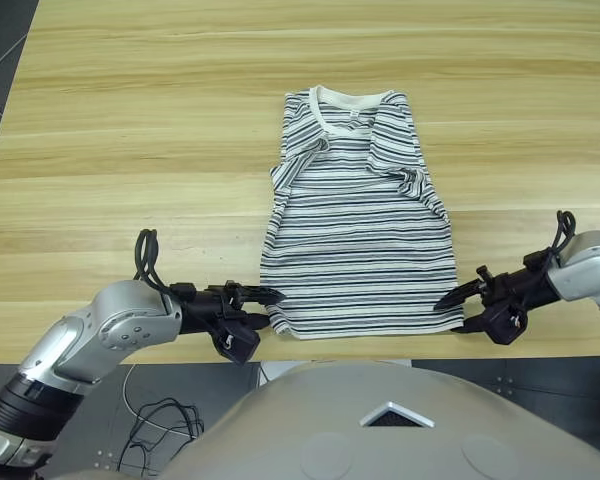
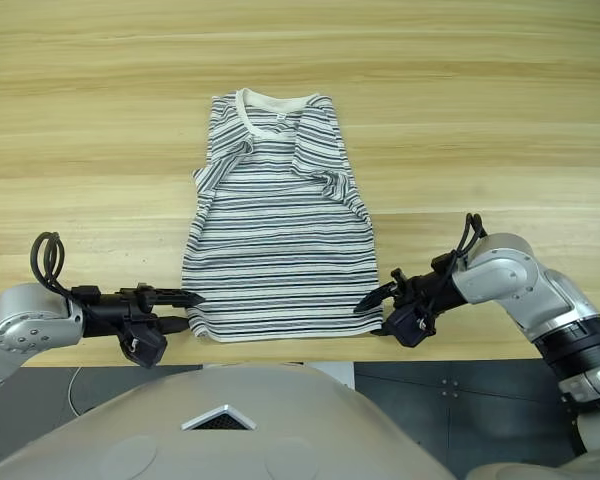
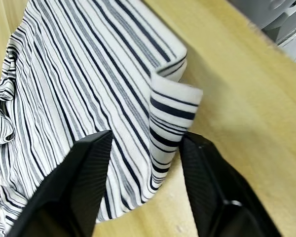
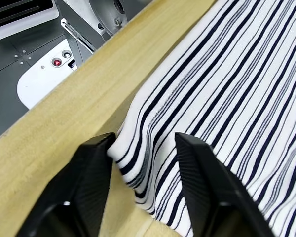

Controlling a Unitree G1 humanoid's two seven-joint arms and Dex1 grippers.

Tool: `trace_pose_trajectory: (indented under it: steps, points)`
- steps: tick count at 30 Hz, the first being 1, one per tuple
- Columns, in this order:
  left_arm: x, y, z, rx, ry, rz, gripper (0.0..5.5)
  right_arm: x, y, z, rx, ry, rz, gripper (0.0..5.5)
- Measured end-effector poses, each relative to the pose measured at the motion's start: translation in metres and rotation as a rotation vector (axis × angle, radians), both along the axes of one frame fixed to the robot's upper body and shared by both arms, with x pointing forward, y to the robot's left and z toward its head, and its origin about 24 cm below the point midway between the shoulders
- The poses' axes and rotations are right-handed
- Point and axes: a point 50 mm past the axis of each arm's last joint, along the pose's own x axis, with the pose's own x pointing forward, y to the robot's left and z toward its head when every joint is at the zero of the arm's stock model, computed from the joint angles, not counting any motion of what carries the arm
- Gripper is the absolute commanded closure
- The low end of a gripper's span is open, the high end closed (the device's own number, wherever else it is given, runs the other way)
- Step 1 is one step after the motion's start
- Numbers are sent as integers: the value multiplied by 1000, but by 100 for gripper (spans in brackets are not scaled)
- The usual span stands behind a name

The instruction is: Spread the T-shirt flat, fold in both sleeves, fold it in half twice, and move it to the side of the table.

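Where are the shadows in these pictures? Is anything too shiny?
Left wrist view: the curled-up corner of the black-and-white striped fabric T-shirt drops a soft shadow on the pale wooden table. Right wrist view: a darker shadow runs along the shirt's edge. Left eye view: light is even, no glare on the wood.

Left claw (image 3: pixel 147 138) and right claw (image 4: pixel 145 138) both gape.

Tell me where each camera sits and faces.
Left eye view: head, looking forward and down at T-shirt on table; left arm and right arm show.
Right eye view: its stereo twin, same scene.
Left wrist view: left wrist, facing left claw astride a hem corner.
Right wrist view: right wrist, facing right claw at the other corner.
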Motion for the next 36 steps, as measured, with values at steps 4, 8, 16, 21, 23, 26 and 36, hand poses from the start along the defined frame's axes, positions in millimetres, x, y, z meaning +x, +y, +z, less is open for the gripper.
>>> trace_pose_trajectory:
  steps: [4,8,16,21,23,26,36]
  points:
    - [1,-2,3,-4,12,8,424,7,3,2,-9,-10,-9,449]
    - [0,-4,3,-6,23,-1,490,9,8,3,-4,-6,-8,523]
    - [-3,-6,1,0,50,-17,538,10,9,3,-8,-1,-7,540]
    - [-3,-6,0,4,54,-11,538,10,8,2,-25,16,-17,540]
    - [1,-4,0,18,54,20,538,13,8,3,-46,42,-44,540]
    - [20,11,19,12,173,249,538,21,7,18,-47,158,-168,540]
    - [36,51,74,-173,527,363,538,54,-1,64,61,444,-383,540]
